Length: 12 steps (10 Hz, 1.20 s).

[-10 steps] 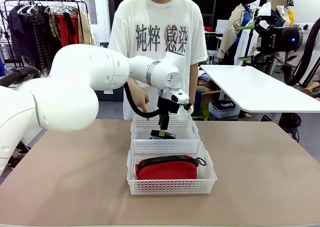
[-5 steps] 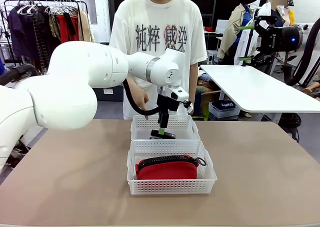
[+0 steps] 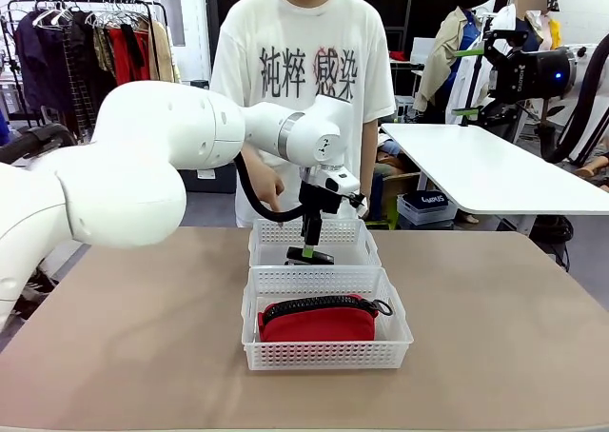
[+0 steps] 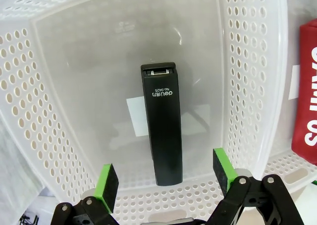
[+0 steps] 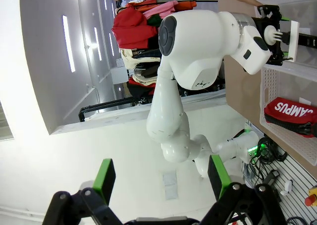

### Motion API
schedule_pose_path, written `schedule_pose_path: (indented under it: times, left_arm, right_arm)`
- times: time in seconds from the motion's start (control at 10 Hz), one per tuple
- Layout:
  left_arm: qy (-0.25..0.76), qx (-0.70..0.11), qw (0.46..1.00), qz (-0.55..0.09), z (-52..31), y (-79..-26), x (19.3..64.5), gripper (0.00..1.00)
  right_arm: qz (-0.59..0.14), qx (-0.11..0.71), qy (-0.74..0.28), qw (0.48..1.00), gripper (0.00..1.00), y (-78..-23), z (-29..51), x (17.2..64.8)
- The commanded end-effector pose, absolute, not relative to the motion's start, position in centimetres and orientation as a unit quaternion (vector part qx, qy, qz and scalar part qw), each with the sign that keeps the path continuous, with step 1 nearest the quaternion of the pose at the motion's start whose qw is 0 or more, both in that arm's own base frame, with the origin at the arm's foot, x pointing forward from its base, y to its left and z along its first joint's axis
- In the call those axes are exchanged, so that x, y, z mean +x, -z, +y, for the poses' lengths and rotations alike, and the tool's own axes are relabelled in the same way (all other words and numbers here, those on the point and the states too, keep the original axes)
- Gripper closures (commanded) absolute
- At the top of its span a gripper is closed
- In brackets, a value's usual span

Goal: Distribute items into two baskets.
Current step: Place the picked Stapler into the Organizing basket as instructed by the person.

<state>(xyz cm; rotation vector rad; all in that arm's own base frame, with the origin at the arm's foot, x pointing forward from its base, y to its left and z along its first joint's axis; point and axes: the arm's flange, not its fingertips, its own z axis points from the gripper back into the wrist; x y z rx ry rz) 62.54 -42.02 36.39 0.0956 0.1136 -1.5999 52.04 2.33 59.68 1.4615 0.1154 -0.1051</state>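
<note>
**Stapler in far basket, pouch in near one**

The left gripper (image 4: 163, 178) hung over the far basket (image 3: 276, 232), jaws apart, above the black stapler (image 4: 162, 143) lying free on its floor. The red pouch (image 3: 318, 320) filled the near basket (image 3: 328, 356). The right gripper (image 5: 158, 178) stood open, well off the table.

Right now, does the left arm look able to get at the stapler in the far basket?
Probably yes. The left tool hangs open just above the stapler, which lies flat and alone on the far basket's floor, nothing between them.
</note>
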Motion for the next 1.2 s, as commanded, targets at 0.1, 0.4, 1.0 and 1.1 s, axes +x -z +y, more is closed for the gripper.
schedule_pose_path:
  times: [0.1,0.4,1.0,1.1]
  left_arm:
    - [0.698,0.014,0.716,0.034,-41.1,-37.7,62.2,0.00]
    - [0.648,-0.033,0.761,0.013,-37.1,-42.9,60.6,0.00]
    - [0.462,-0.143,0.875,0.003,-30.9,-49.9,58.2,0.00]
    - [0.448,-0.152,0.881,-0.013,-29.7,-50.6,57.7,0.00]
  right_arm:
    - [0.051,0.674,0.049,0.736,0.00,-60.1,2.4,52.0]
    - [0.051,0.674,0.049,0.736,0.00,-60.1,2.4,52.0]
    - [0.051,0.674,0.049,0.736,0.00,-60.1,2.4,52.0]
    - [0.051,0.674,0.049,0.736,0.00,-60.1,2.4,52.0]
